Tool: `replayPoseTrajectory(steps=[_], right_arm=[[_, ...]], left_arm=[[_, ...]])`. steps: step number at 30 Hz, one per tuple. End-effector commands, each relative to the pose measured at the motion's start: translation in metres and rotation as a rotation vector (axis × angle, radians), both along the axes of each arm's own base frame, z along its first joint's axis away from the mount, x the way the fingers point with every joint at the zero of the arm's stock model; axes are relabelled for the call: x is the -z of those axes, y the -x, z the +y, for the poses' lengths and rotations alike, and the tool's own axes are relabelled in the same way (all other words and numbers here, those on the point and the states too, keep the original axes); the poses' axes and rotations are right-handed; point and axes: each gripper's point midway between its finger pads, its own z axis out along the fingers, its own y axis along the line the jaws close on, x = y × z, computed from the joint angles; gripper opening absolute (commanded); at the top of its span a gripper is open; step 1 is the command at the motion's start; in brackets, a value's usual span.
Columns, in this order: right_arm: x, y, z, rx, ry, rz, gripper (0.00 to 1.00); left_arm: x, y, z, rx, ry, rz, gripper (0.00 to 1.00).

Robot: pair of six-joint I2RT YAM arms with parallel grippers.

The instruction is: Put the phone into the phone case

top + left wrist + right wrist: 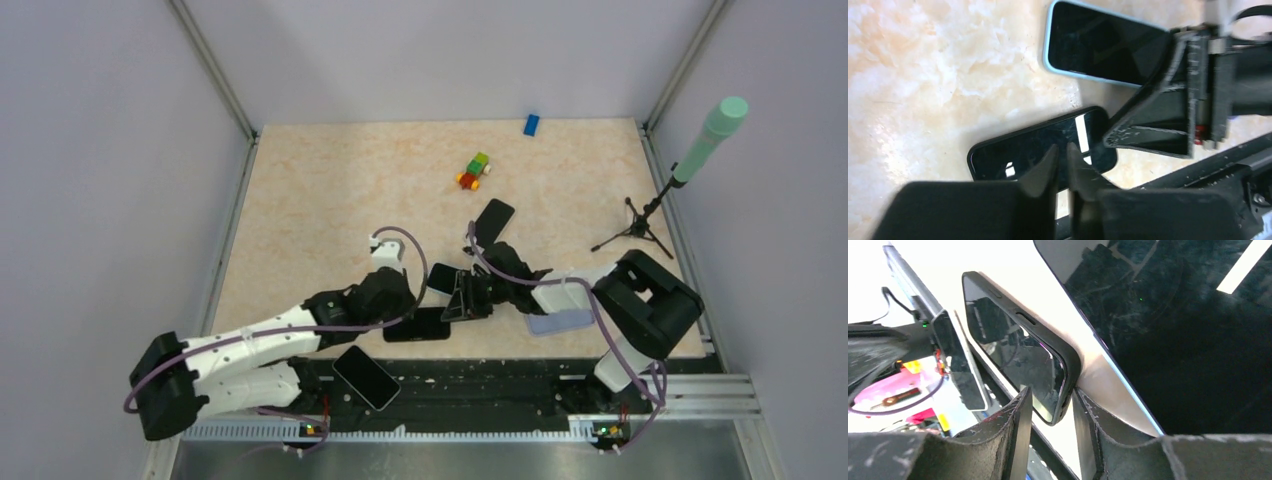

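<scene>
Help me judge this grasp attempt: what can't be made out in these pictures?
- Right wrist: a corner of the black-cased phone sits inside the right hand; contact unclear.
- Right wrist: the larger phone is cut off by the top and right edges.
- Left wrist: the left hand hides the black-cased phone's near edge.
- Top view: the right arm covers part of the lavender item.

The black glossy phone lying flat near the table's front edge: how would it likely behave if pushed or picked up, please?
The black glossy phone looks like a rigid slab, so it should stay stiff. Lying flat on the smooth marbled tabletop, it would probably slide rather than tip or roll. Its reflective screen suggests a slippery surface to grip.
</scene>
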Motion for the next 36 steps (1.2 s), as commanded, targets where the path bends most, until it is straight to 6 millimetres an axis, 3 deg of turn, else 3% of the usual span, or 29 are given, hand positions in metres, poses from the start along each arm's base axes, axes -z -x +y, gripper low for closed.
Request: replayPoseTrajectory(steps=[1, 5, 9, 16, 20, 27, 32, 36], right_arm=[[0.055, 0.028, -0.022, 0.054, 0.106, 0.13, 0.37], [0.054, 0.024, 0.008, 0.025, 0.061, 0.131, 0.37], [0.051, 0.019, 0.049, -0.024, 0.012, 0.125, 0.37], [0.042, 0.012, 0.121, -0.112, -0.074, 0.128, 0.37], [0.033, 0.006, 0.134, -0.118, -0.091, 0.113, 0.37], [0.021, -0.005, 0.108, -0.086, -0.02, 0.034, 0.39], [0.013, -0.018, 0.055, -0.013, 0.058, -0.028, 0.41], [0.006, -0.027, 0.001, 0.063, 0.171, -0.093, 0.44]], left_arm=[[-0.033, -0.004, 0.006, -0.023, 0.138, -0.12, 0.22], [-0.046, 0.0, 0.009, -0.025, 0.242, -0.164, 0.39], [-0.053, 0.004, 0.012, -0.031, 0.315, -0.188, 0.47], [-0.055, 0.011, 0.012, -0.02, 0.363, -0.175, 0.51], [-0.053, 0.015, 0.012, -0.012, 0.362, -0.161, 0.51], [-0.05, 0.016, 0.013, -0.004, 0.353, -0.154, 0.51], [-0.049, 0.017, 0.01, 0.014, 0.351, -0.155, 0.53], [-0.045, 0.017, 0.007, 0.026, 0.343, -0.146, 0.53]])
